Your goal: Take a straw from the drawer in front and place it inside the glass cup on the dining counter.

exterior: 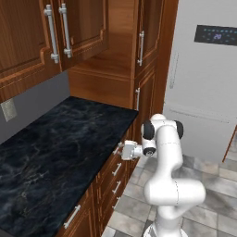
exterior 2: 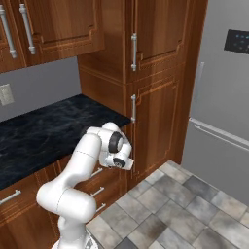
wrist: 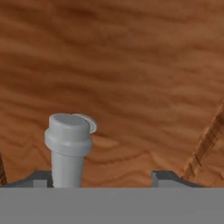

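Nearest to me is my pincer, its two dark fingertips rising well apart at the bottom of the hand view. Its jaws are wide and clasp nothing. Just beside the left tip stands a grey metal handle, seen end-on, with the right tip well clear of it. Behind both is the reddish-brown wood of the drawer, shut, its face close before me. At the far right a slanted groove runs through the wood.

In the left base view, the black stone counter lies on the left. My pincer is pressed up to the drawer front just below that counter's edge. More silver bar handles sit lower down. On the right stands a grey fridge on a tiled floor.
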